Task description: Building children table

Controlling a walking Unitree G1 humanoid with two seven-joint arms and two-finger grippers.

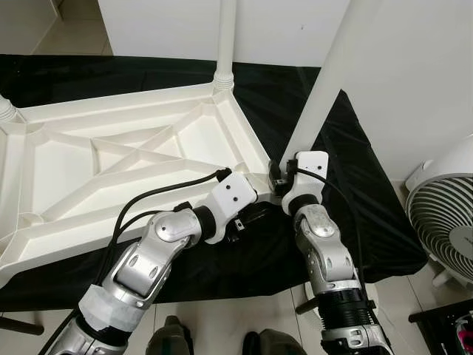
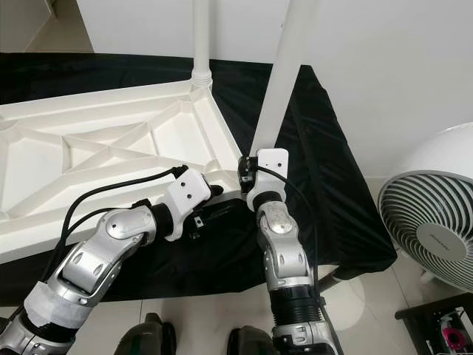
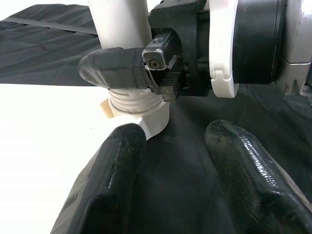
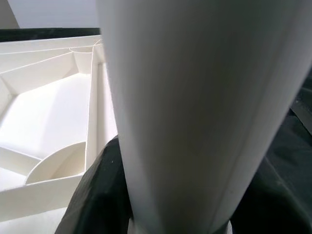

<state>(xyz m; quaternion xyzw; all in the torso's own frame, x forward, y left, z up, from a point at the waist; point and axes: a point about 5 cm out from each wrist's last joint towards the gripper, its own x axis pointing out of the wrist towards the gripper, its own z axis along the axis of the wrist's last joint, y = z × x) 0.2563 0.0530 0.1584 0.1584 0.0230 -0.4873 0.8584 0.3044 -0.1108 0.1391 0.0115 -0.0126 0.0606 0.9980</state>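
Observation:
The white table top [image 1: 89, 170] lies upside down on a black cloth [image 1: 355, 185], ribs facing up. One white leg [image 1: 225, 44] stands in the far corner socket. A second white leg [image 1: 325, 81] rises tilted from the near right corner. My right gripper [image 1: 277, 179] is shut on this leg just above its ribbed base [image 3: 130, 100], one black finger [image 3: 114, 68] wrapped around it. The leg [image 4: 195, 112] is very close in the right wrist view. My left gripper [image 3: 170, 165] is open, low beside that corner socket, holding nothing.
A white floor fan [image 1: 447, 222] stands on the right, close to my right arm. A white wall runs behind the table. A third leg base [image 1: 6, 109] shows at the far left corner. My feet [image 1: 174, 336] are at the cloth's near edge.

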